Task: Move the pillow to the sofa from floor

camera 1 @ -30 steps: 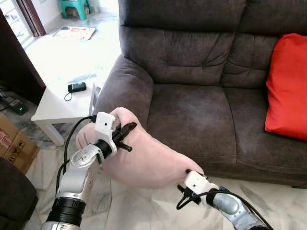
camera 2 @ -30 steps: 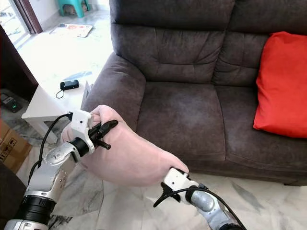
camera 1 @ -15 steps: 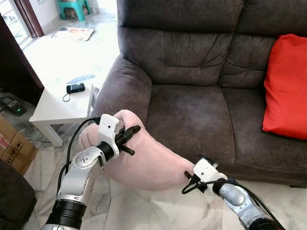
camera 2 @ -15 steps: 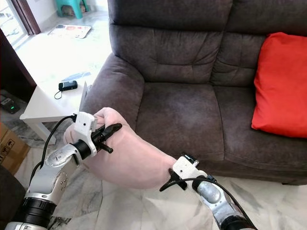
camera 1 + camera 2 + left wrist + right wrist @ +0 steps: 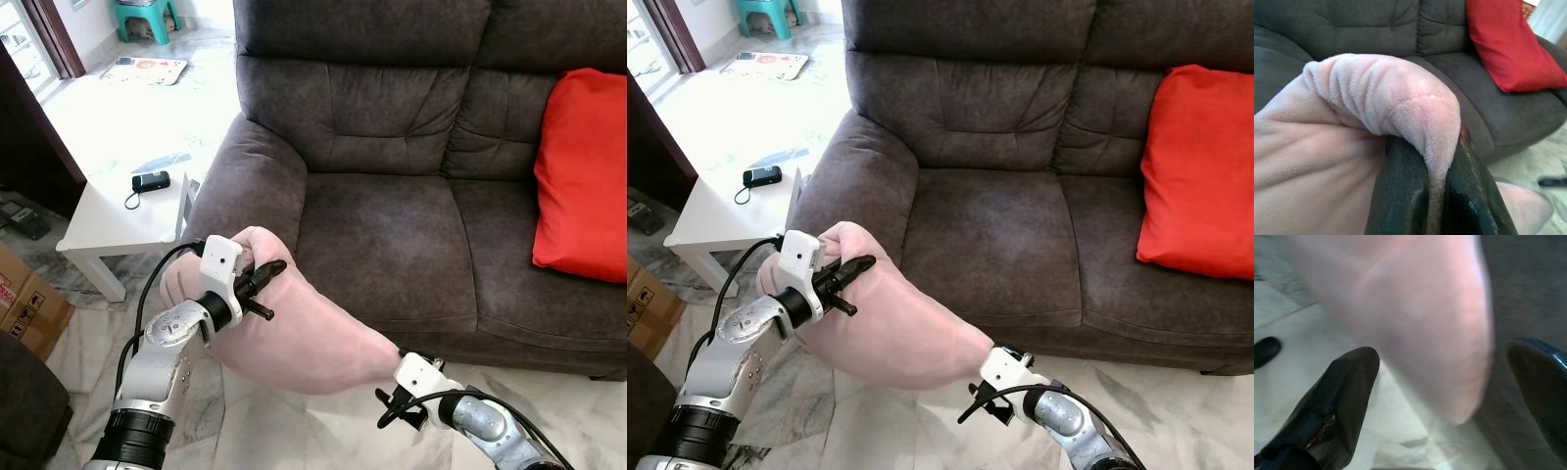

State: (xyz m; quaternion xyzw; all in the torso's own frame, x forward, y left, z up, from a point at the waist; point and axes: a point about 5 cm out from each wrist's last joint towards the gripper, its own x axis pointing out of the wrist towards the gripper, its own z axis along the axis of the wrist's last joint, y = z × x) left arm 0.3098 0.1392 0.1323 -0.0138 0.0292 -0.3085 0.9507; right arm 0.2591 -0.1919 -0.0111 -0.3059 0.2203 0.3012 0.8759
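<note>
A soft pink pillow (image 5: 304,333) hangs off the floor in front of the dark grey sofa (image 5: 392,225), by its left armrest. My left gripper (image 5: 269,281) is shut on a fold at the pillow's upper left end; in the left wrist view the black fingers (image 5: 1400,191) pinch the plush fabric. My right gripper (image 5: 392,416) is open, low over the marble floor just under the pillow's lower right corner. In the right wrist view that blurred corner (image 5: 1440,333) hangs between the spread fingertips (image 5: 1354,372), touching neither.
A red cushion (image 5: 583,176) leans on the sofa's right seat. A white side table (image 5: 118,211) with a black device (image 5: 150,181) stands left of the armrest. A cardboard box (image 5: 24,294) sits at the far left.
My right gripper rose toward the pillow's lower right corner, then dropped back down below it, staying open. The left gripper keeps its hold on the pillow.
</note>
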